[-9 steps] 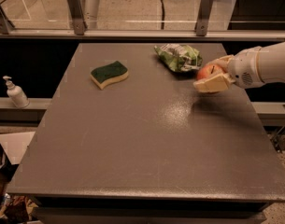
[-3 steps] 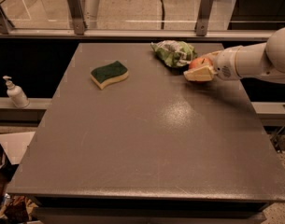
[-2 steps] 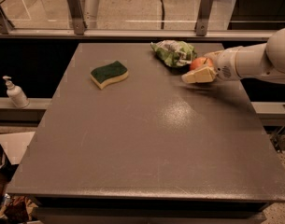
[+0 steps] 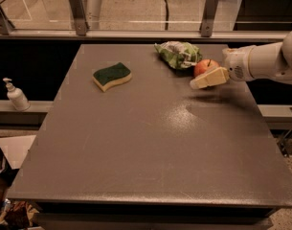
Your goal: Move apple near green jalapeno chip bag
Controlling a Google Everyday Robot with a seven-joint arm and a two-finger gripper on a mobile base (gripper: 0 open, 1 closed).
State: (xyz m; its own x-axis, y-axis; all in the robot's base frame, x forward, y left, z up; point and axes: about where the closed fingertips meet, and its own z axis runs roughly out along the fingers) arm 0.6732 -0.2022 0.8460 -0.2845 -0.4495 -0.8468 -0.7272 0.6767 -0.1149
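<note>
The apple (image 4: 206, 66) sat near the far right corner of the desk (image 4: 145, 143). It was just beside the green jalapeno chip bag (image 4: 178, 54), which lay by the far edge. The gripper (image 4: 203, 76) was at the apple but wide open. One of its fingers (image 4: 210, 78) lay across the front of the apple, and the other was hidden behind it. The white arm (image 4: 267, 60) reached in over the right edge. A green and yellow sponge (image 4: 112, 75) lay well apart, toward the far left corner.
</note>
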